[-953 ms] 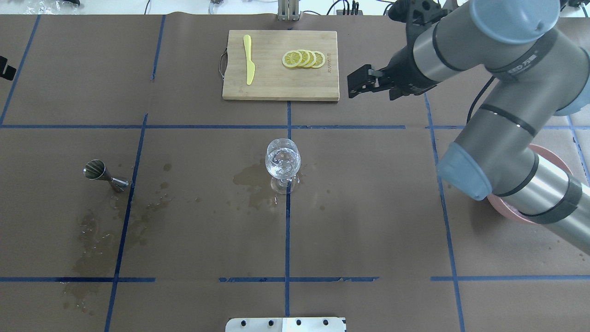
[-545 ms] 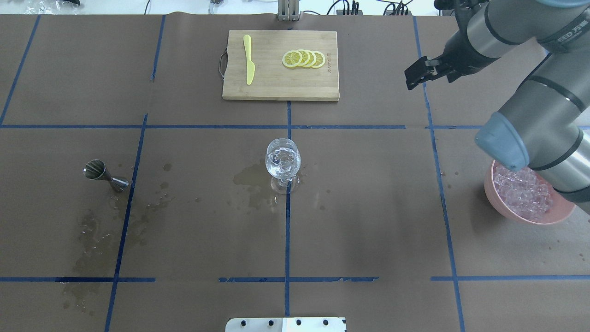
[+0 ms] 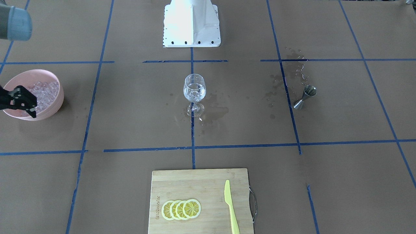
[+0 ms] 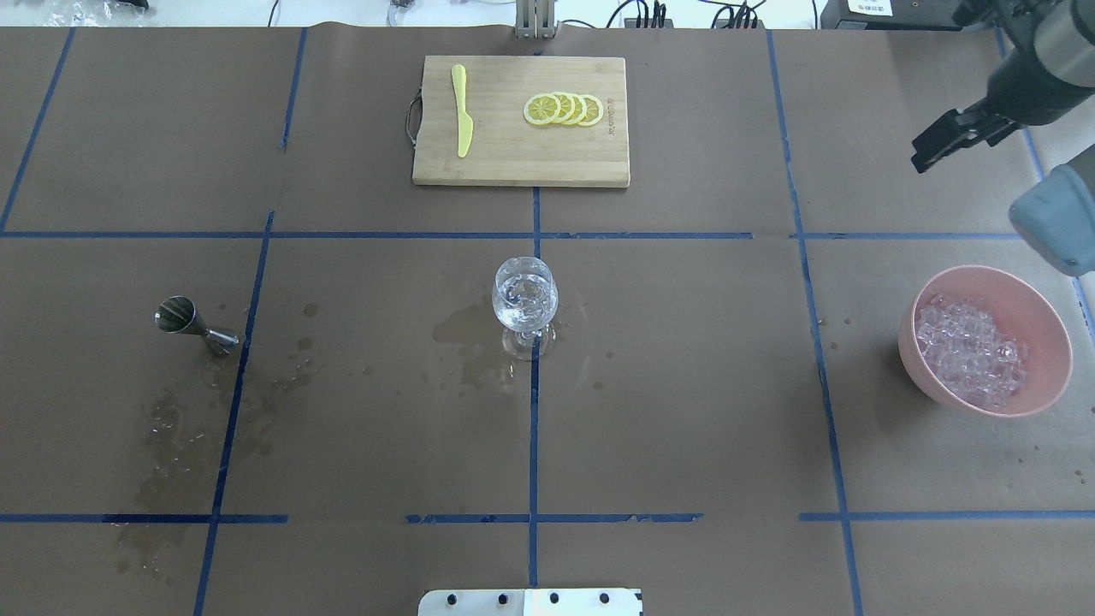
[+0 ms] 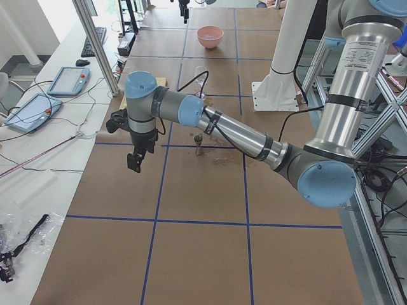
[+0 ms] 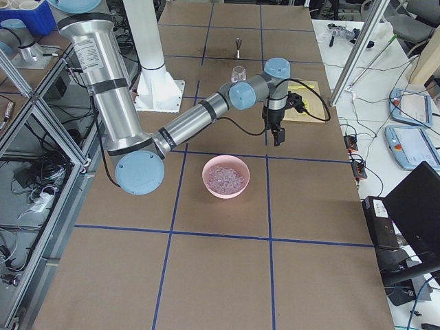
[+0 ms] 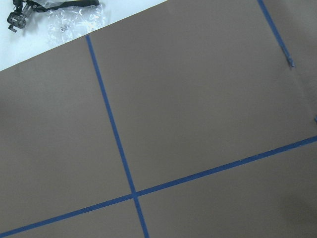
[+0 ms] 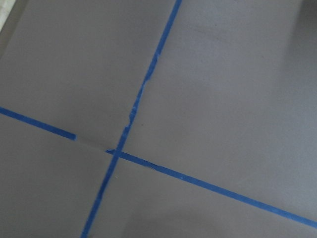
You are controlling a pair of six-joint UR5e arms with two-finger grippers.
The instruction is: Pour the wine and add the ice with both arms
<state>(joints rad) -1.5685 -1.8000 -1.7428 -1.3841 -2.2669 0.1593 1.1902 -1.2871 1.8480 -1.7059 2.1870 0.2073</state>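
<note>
A stemmed wine glass (image 4: 525,295) stands at the table's middle and holds clear liquid with ice cubes; it also shows in the front view (image 3: 194,88). A steel jigger (image 4: 184,320) stands at the left among wet stains. A pink bowl (image 4: 1056,342) of ice (image 4: 967,351) sits at the right. My right gripper (image 4: 920,161) hangs in the air beyond the bowl, empty; in the front view (image 3: 32,106) its fingers look apart. My left gripper (image 5: 135,166) shows only in the left side view, above bare paper left of the jigger; it is open and empty.
A bamboo cutting board (image 4: 513,158) at the far middle carries lemon slices (image 4: 565,109) and a yellow plastic knife (image 4: 462,111). Wet stains spread around the glass foot and near the jigger. The white base block (image 3: 191,22) stands at the near edge.
My right arm has swung from beside the cutting board to the far right, uncovering the pink bowl of ice. The glass and jigger have not moved.
</note>
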